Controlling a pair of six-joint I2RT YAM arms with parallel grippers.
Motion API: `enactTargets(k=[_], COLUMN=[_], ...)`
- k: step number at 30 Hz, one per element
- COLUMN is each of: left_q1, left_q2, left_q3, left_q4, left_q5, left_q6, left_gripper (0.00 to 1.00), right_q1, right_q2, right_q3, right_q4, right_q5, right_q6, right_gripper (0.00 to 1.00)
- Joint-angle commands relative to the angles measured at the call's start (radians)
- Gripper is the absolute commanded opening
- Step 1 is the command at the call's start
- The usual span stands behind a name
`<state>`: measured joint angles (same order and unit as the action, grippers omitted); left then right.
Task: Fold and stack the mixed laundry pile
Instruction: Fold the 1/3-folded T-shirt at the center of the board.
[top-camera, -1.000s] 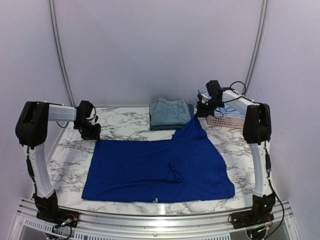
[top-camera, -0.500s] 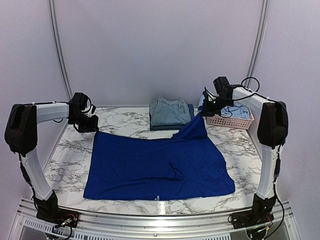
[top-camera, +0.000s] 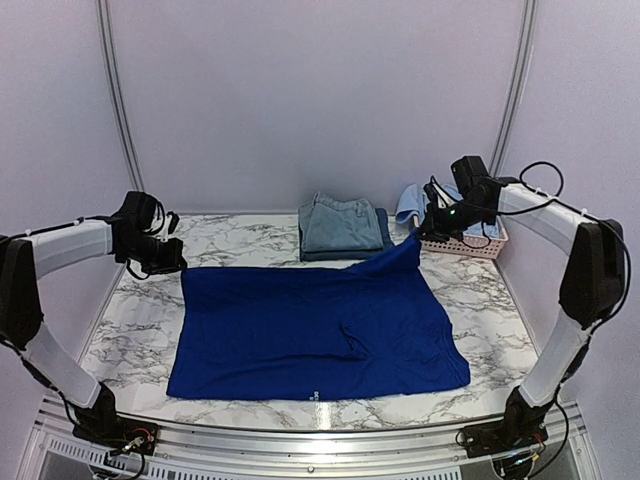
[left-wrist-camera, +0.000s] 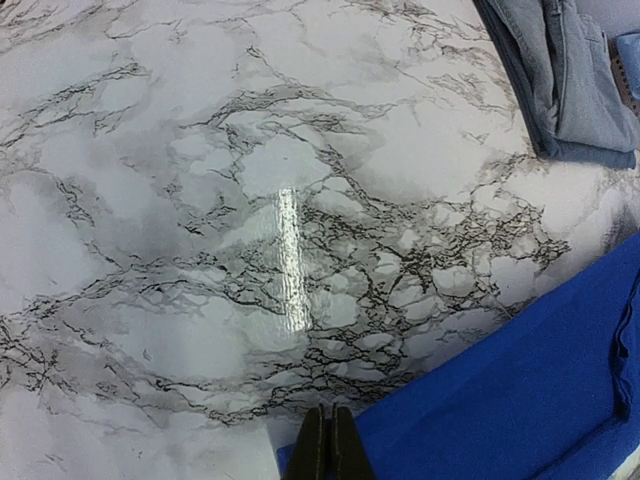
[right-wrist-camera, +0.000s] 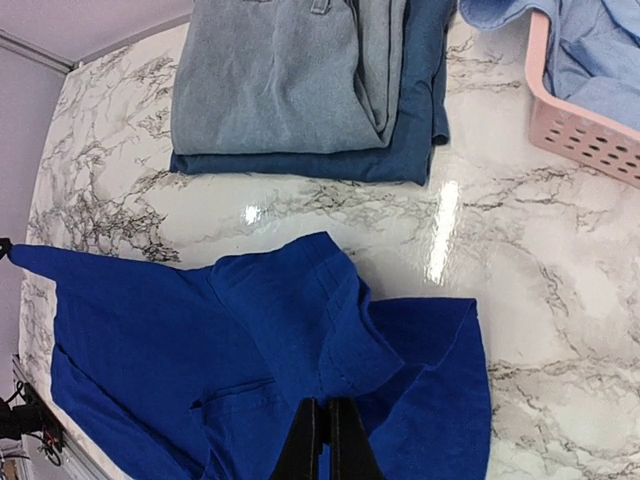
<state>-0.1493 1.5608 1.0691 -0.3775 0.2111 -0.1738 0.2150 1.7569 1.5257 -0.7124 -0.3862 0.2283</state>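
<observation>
White marble-pattern table (top-camera: 130, 330): royal-blue cotton T-shirt (top-camera: 310, 325) spread across middle. Folded faded-denim stack (top-camera: 340, 225) behind it. Pink plastic lattice basket (top-camera: 462, 243) back right, holding light-blue shirt (top-camera: 410, 205). My left gripper (left-wrist-camera: 325, 440) pinched tight on T-shirt's back-left corner. My right gripper (right-wrist-camera: 322, 435) clamped on raised back-right corner.

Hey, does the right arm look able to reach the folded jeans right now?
Likely yes: the jeans lie close beside the right gripper, nothing between them. But it is shut on a corner of the T-shirt, so it would have to let go first.
</observation>
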Motion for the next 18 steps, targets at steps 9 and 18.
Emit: enactTargets(k=[9,18], left_q1=[0.004,0.004], left_q2=[-0.299,-0.434], left_q3=[-0.218,-0.322], left_q4=[0.009,-0.042], left_q5=[0.037,0.017], left_q6=[0.022,-0.036], left_gripper=[0.0,0.0], right_q1=[0.049,0.128], right_q2=[-0.329,-0.57], right_q3=[-0.249,-0.455], right_q4=[0.035,0.016], right_q5=[0.008,0.052], right_q6=[0.087,0.194], right_gripper=[0.0,0.0])
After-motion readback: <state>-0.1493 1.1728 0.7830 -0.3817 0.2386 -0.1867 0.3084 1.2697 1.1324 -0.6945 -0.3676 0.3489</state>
